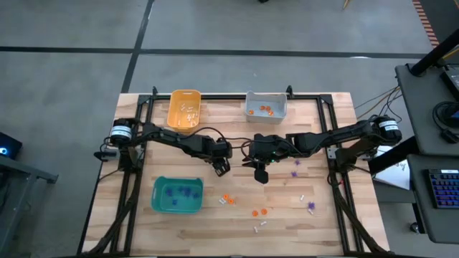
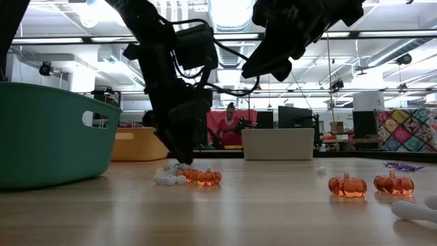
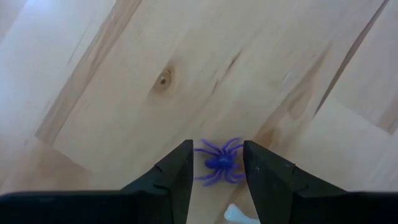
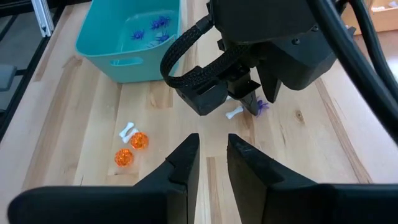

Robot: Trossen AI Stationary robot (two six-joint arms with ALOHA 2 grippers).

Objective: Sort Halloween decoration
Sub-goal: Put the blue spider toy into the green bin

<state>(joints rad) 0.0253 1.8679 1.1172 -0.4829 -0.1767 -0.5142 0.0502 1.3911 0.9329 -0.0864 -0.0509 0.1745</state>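
Spreading across the pale wooden worktop (image 1: 315, 222), three plastic bins sit apart: teal (image 1: 177, 196) holding purple spiders, orange-yellow (image 1: 183, 110), grey (image 1: 265, 106). Left hand (image 3: 216, 163) stands low, fingers parted around a small purple plastic spider (image 3: 217, 163) lying flat, not gripped. Right hand (image 4: 213, 152) hovers nearby, narrow and empty. Orange pumpkins (image 2: 205, 177) and white bones (image 4: 127, 130) lie loose. Bin contents blur; no writing legible.

Bare wood between teal bin (image 1: 177, 196) and orange pumpkins (image 1: 228, 199); left end effector (image 1: 219, 167) crowds table (image 1: 315, 222) centre
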